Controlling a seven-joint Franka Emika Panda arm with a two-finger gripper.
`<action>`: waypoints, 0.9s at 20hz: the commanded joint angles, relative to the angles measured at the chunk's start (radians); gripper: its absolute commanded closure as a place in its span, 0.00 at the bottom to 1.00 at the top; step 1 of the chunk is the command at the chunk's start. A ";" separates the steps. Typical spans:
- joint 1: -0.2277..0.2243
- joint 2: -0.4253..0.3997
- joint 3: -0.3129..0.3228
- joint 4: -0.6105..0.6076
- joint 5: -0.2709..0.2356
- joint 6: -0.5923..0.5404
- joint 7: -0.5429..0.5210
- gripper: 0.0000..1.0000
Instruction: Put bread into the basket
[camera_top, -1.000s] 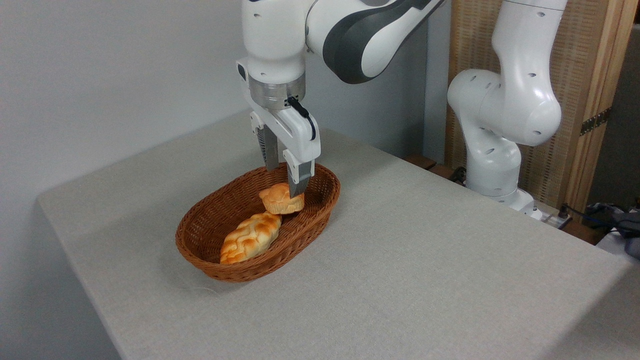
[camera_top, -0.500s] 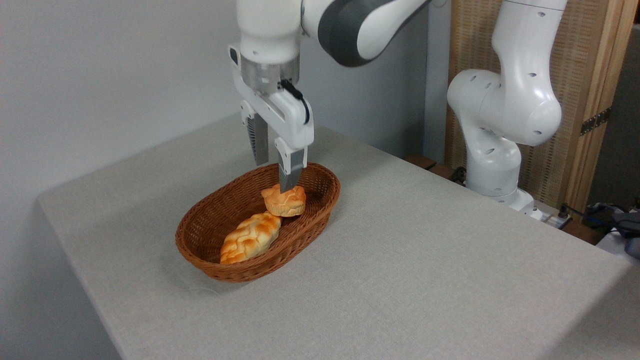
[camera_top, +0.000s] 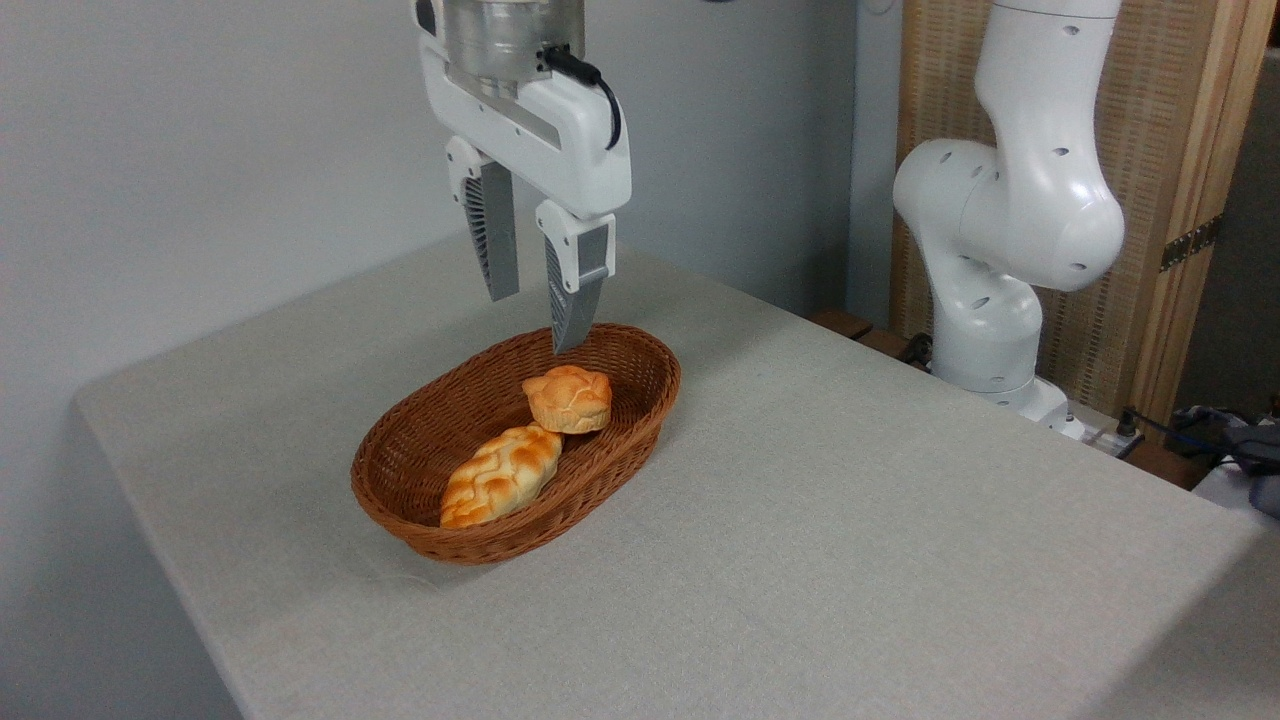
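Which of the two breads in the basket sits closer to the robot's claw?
The small round knotted bun, at the basket's far end below the open gripper. The longer braided loaf lies nearer the camera, its end touching the bun.

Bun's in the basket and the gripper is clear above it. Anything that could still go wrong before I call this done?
Little, but two things. The bread sits at the far end of the basket, leaning on the braided loaf and near the wall; a knock could tip it toward the rim. The gripper hangs open right above that far rim, so lowering it here might let the fingers clip the wicker. Stay at this height or higher.
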 joint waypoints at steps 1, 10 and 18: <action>-0.009 0.086 0.008 0.151 0.067 -0.082 -0.041 0.00; -0.012 0.146 -0.006 0.253 0.081 -0.150 -0.039 0.00; -0.018 0.162 -0.032 0.253 0.143 -0.162 -0.047 0.00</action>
